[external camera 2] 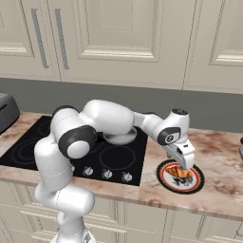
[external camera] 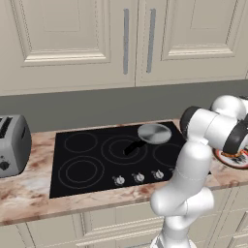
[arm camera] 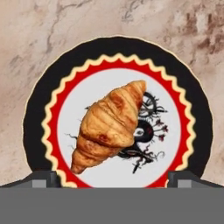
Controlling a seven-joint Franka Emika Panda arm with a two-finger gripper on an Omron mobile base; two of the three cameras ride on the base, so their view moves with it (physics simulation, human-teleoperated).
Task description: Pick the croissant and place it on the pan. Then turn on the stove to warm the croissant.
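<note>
The croissant (arm camera: 111,124) lies in the middle of a round red-rimmed plate (arm camera: 43,105) on the counter, right of the stove (external camera 2: 109,156). My gripper (arm camera: 114,177) hangs straight over it, open, with one fingertip on each side and nothing between them. From the right base view the gripper (external camera 2: 182,167) is just above the croissant (external camera 2: 176,172) and the plate (external camera 2: 193,184). The grey pan (external camera: 154,133) sits on the stove's (external camera: 87,160) back right burner, its black handle pointing toward the front left. My arm partly hides the pan (external camera 2: 118,138) in the right base view.
A grey toaster (external camera: 12,145) stands on the counter left of the stove. A row of silver knobs (external camera: 139,177) runs along the cooktop's front edge. Cabinet doors hang above the back wall. My own arm blocks part of the plate (external camera: 235,159) in the left base view.
</note>
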